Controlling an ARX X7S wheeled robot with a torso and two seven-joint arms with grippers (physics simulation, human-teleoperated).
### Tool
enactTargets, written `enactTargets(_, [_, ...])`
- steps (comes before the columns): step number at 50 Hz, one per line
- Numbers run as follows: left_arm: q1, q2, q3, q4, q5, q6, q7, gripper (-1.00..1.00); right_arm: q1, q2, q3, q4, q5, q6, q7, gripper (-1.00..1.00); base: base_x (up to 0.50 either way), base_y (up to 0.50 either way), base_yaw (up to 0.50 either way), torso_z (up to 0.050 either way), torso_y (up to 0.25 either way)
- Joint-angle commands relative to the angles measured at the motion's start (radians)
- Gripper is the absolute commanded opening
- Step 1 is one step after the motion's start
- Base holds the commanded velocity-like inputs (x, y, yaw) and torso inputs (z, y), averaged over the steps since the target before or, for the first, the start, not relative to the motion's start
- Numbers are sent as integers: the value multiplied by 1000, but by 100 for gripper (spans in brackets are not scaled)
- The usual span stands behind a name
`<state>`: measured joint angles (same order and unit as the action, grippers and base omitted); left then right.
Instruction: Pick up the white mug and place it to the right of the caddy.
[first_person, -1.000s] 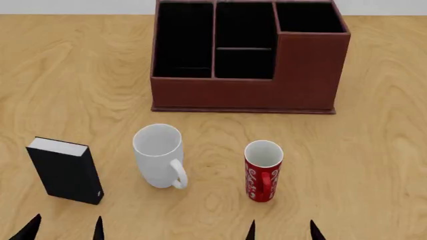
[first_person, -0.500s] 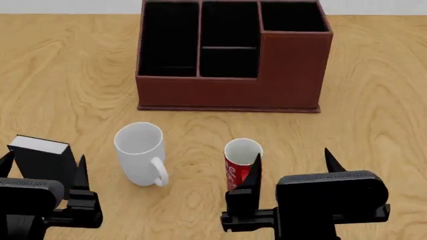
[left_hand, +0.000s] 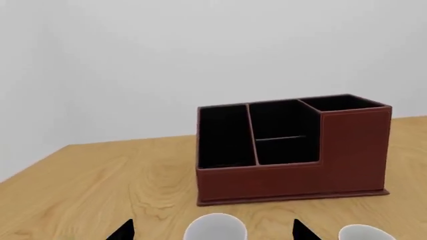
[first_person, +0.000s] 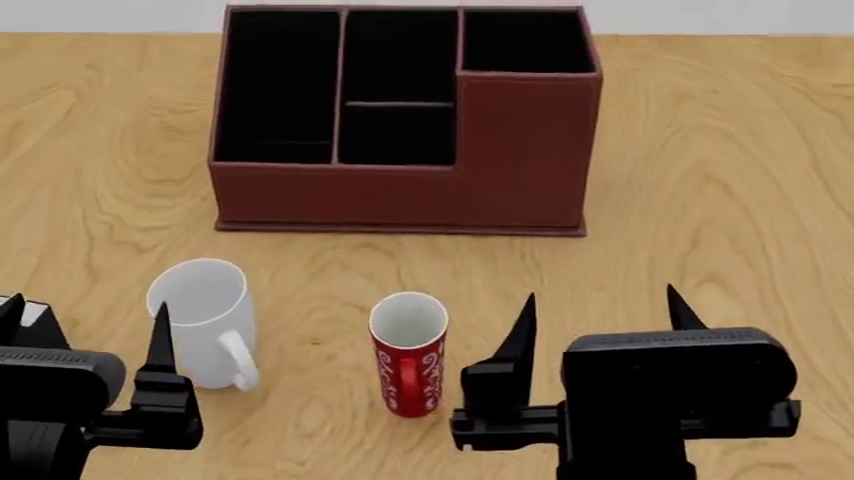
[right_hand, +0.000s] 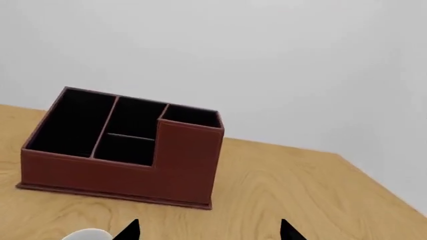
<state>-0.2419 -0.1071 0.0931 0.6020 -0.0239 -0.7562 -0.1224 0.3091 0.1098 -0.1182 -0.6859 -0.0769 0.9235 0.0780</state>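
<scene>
The white mug stands upright on the wooden table, handle toward me. The red mug stands to its right. The reddish-brown caddy stands farther back, in the middle. My left gripper is open and empty, raised just left of the white mug. In the left wrist view the white mug's rim lies ahead, between the open fingertips of the left gripper, with the caddy beyond. My right gripper is open and empty, to the right of the red mug.
A black book-like box is mostly hidden behind my left gripper. The red mug's rim shows in the left wrist view and the right wrist view. The right wrist view shows the caddy, the right gripper and bare table to the caddy's right.
Everything on the table has shifted left in the head view. Both arms have risen into view from the bottom edge, grippers open. The mugs and the caddy stand as before.
</scene>
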Motion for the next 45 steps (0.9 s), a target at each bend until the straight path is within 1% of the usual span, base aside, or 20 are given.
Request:
enactTargets(1, [1, -7, -4, -7, -19, 3, -10, 100, 1, 4, 2, -22, 3, 28, 21, 100, 500, -39, 0, 0, 0])
enactTargets(38, [-4, -34, -4, 28, -49, -11, -52, 100, 3, 25, -26, -56, 29, 82, 42, 100, 500, -24, 0, 0, 1])
enactTargets(45, [3, -45, 2, 28, -47, -3, -58, 100, -13, 26, -24, -59, 37, 76, 46, 100, -10, 0, 0, 0, 2])
